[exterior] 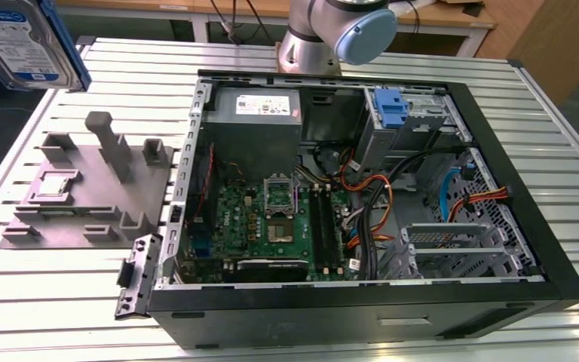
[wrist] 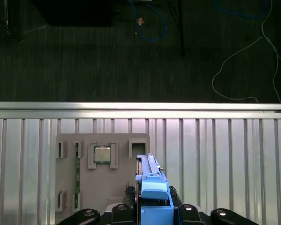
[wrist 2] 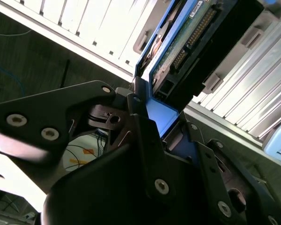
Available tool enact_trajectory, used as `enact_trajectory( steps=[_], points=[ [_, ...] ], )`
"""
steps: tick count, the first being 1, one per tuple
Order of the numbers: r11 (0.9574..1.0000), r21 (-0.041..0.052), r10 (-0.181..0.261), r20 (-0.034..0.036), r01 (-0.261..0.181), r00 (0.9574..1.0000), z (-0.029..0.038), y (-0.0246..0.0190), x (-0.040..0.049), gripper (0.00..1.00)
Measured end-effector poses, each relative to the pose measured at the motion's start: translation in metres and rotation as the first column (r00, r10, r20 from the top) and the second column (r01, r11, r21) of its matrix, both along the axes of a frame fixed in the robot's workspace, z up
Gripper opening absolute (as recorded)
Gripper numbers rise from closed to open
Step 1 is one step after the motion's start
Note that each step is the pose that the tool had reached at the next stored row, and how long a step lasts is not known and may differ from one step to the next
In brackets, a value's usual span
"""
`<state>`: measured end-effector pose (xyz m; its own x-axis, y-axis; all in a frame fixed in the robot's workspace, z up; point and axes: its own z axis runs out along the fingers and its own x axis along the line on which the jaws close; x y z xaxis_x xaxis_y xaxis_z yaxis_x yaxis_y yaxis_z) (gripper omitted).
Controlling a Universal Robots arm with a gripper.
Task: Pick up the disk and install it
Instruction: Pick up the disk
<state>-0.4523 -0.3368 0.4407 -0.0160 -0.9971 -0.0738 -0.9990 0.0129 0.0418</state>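
The disk (exterior: 23,41), silver-grey with a white-and-blue label and blue rails, hangs in the air at the exterior view's upper left, above the table's far corner. In the second wrist view my gripper (wrist 2: 154,108) is shut on the disk (wrist 2: 187,42) at its blue bracket end, with the green circuit board facing the camera. The first wrist view shows the disk (wrist: 149,180) edge-on between the black fingers (wrist: 122,211), above the grey fixture.
An open computer case (exterior: 561,279) lies on the slatted metal table (exterior: 58,302), with a blue bracket (exterior: 392,109) in its drive bay and a power-supply box (exterior: 257,105). A grey fixture (exterior: 78,196) holding a processor chip (wrist: 102,153) sits beside the case. The arm's base (exterior: 335,30) stands behind the case.
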Motion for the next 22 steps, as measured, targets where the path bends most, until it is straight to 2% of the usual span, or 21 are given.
enact_trajectory(
  steps=[18, 22],
  points=[
    [1.0, 0.0, 0.0, 0.0, 0.0, 1.0, 0.0201, 0.0, 0.0, 0.37],
    [1.0, 0.0, 0.0, 0.0, 0.0, 1.0, 0.0265, 0.0, 0.0, 0.37]
  ],
)
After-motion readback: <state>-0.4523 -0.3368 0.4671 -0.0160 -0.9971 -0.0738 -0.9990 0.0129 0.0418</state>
